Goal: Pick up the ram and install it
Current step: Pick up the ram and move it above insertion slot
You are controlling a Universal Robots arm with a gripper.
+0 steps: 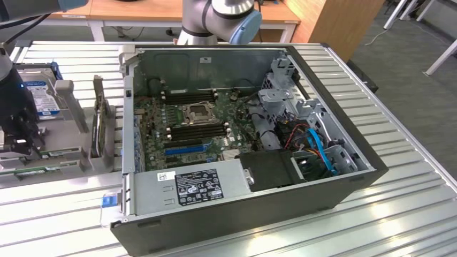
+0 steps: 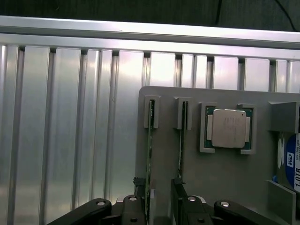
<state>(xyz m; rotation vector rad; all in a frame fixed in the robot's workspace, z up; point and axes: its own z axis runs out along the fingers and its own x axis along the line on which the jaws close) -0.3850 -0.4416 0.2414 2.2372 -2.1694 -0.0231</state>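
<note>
Two green sticks on edge in a grey tray, open jaws around one.
The gripper [image 2: 157, 190], black and angular, stands spread wide and clamps nothing. The ram [image 2: 149, 140], a thin green board seen edge-on, runs between its fingers [image 2: 179, 201] in a narrow slot of the matte grey holder [image 2: 164, 140]. A second stick [image 2: 182, 140] stands just beside it, then a square metal-capped processor [image 2: 227, 127]. In the exterior view the open computer case [image 1: 286, 209] lies on the ribbed aluminium table [image 1: 400, 225], with long black memory slots [image 1: 196, 130] on its green board.
</note>
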